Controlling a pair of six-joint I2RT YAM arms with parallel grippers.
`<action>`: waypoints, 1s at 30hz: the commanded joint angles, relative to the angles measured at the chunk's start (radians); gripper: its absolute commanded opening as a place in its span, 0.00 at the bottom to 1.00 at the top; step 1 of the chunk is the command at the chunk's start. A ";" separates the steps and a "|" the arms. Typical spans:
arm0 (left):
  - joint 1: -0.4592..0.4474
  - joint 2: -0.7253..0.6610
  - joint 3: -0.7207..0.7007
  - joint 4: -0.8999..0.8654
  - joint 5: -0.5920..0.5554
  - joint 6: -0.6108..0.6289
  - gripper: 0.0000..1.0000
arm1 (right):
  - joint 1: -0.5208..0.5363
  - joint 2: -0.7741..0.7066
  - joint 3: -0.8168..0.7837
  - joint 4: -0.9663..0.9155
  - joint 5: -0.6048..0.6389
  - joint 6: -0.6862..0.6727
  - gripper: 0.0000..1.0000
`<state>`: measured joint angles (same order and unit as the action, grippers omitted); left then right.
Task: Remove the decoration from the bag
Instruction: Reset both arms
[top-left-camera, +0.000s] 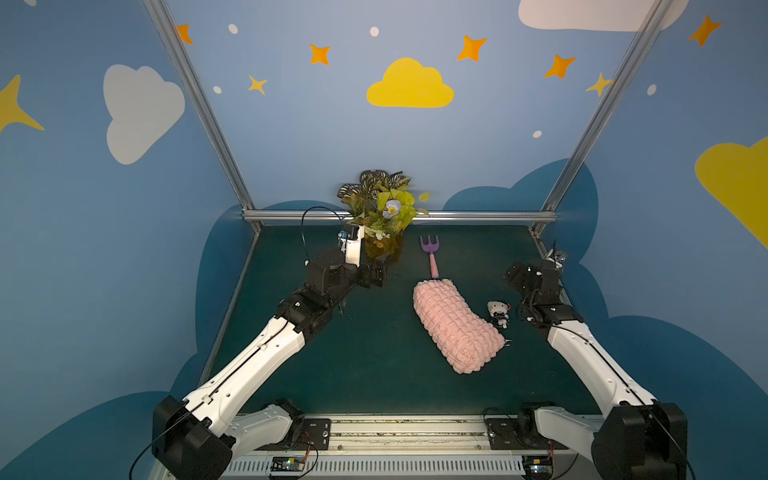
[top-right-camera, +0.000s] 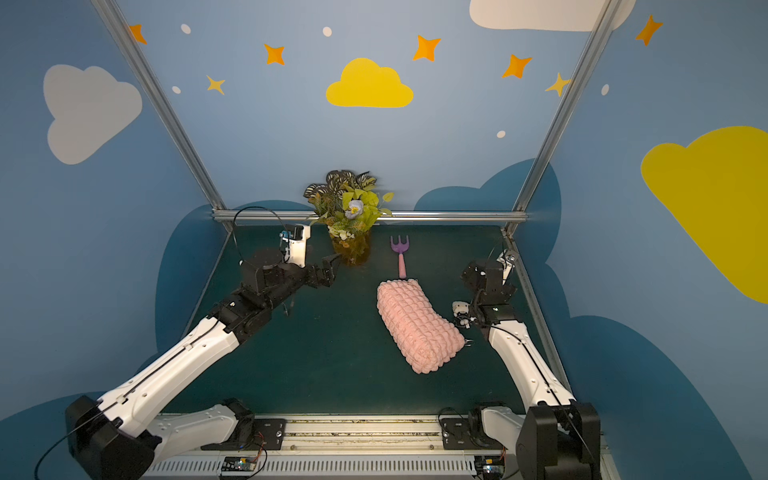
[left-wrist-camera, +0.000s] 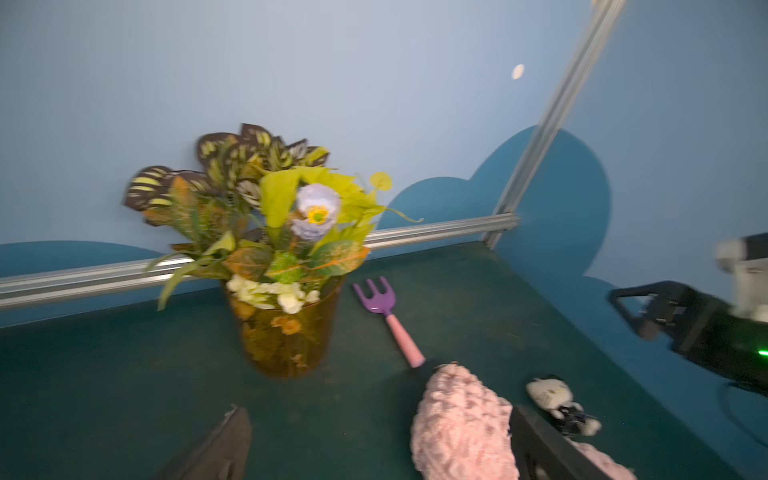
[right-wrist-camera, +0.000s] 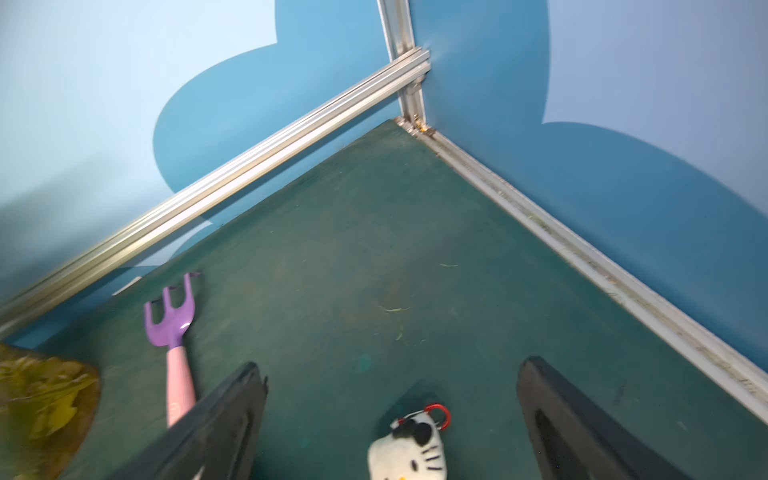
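While both the right gripper (right-wrist-camera: 392, 370) and the left gripper (left-wrist-camera: 378, 415) stand wide open and empty, the tiny cream-white plush charm with its dark lower part (right-wrist-camera: 409, 453) lies on the dark green tabletop (top-left-camera: 353, 365), just beside the puffy pink quilted pouch (top-left-camera: 455, 328), not touching. It looks light and squashy (pinch the head, I'd say, not the red clip (right-wrist-camera: 443, 415)). The blue walls (top-left-camera: 291, 145) stand close.
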<state>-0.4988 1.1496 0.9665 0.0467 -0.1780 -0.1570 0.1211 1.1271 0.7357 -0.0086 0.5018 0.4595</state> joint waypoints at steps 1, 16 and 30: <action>0.076 -0.003 -0.109 0.171 -0.156 0.154 1.00 | -0.013 -0.007 -0.123 0.144 0.085 -0.147 0.98; 0.268 0.116 -0.545 0.580 -0.257 0.145 1.00 | -0.118 0.203 -0.322 0.542 -0.122 -0.329 0.98; 0.326 0.102 -0.619 0.631 -0.170 0.203 1.00 | -0.095 0.336 -0.295 0.650 -0.286 -0.383 0.98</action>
<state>-0.1818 1.2228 0.3511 0.6277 -0.3721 0.0380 0.0177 1.4914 0.4080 0.6785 0.2268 0.0914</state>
